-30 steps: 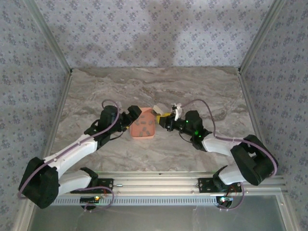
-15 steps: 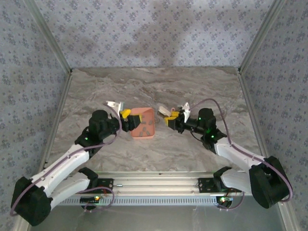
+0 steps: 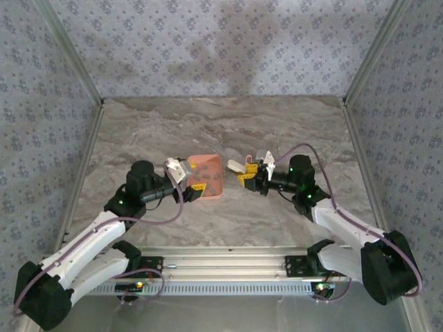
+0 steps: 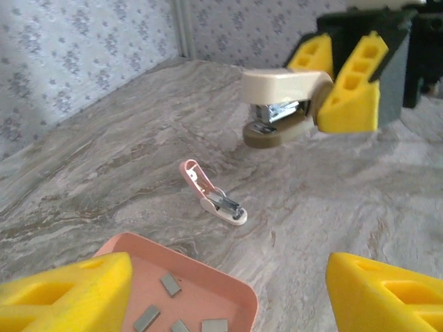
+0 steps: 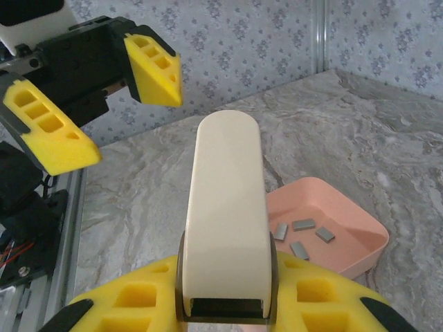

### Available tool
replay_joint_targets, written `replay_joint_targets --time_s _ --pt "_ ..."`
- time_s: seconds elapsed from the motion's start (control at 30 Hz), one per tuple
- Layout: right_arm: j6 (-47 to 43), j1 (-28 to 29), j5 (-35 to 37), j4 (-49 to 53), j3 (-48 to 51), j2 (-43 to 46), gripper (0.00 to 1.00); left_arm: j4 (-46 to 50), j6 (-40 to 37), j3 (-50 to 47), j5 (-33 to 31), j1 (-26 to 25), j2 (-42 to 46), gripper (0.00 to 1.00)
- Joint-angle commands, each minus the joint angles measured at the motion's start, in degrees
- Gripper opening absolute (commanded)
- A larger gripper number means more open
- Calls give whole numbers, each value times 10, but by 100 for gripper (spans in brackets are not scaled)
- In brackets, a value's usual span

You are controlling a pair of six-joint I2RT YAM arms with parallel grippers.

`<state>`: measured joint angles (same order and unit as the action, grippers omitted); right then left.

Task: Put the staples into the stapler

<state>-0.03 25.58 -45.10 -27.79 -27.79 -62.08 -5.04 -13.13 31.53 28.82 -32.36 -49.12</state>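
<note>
The left gripper (image 4: 228,294) stands partly open with nothing between its yellow foam pads, hanging well above the near corner of the salmon tray (image 4: 208,271). Below it, on the tray floor, lie the staples (image 4: 169,283): several short grey strips, flat and loose, apart from one another. They look almost weightless and stiff, but a strip would probably snap or skate away if pressed crookedly. Lying flat, they offer little to pinch, so the best hold is likely across one strip's long edges, with the pads brought down square.

Beyond the tray, on the bare marbled table (image 4: 104,159), the pink and white mini stapler (image 4: 213,195) lies apart from everything, its pink arm swung up and a thin metal channel showing. It looks like light plastic that would slide on this smooth top, so its base would need steadying by the sides.

Farther out, the right gripper (image 4: 331,79) is clamped on the rear of a cream stapler (image 4: 280,83), holding it level above the table, nose toward the left gripper.

From above, the left arm (image 3: 104,221) reaches up from its base and bends inward, wrist turned toward the tray. The right arm (image 3: 339,218) mirrors it, so the two grippers face each other.
</note>
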Motion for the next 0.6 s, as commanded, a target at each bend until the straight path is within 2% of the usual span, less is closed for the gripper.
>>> replay_joint_targets --time_s 0.0,0.2,0.33,0.57 --pt "-44 2 -36 18 -15 13 5 37 -71 32 43 -7 -12 73" --pt "-95 8 -62 38 -21 13 4 23 -95 28 80 -10 -30 73" --pt "-154 10 -89 86 -39 9 3 18 -106 33 103 -16 -45 72" --pt "-183 20 -125 115 -68 -17 3 -1 -133 39 121 -37 -67 69"
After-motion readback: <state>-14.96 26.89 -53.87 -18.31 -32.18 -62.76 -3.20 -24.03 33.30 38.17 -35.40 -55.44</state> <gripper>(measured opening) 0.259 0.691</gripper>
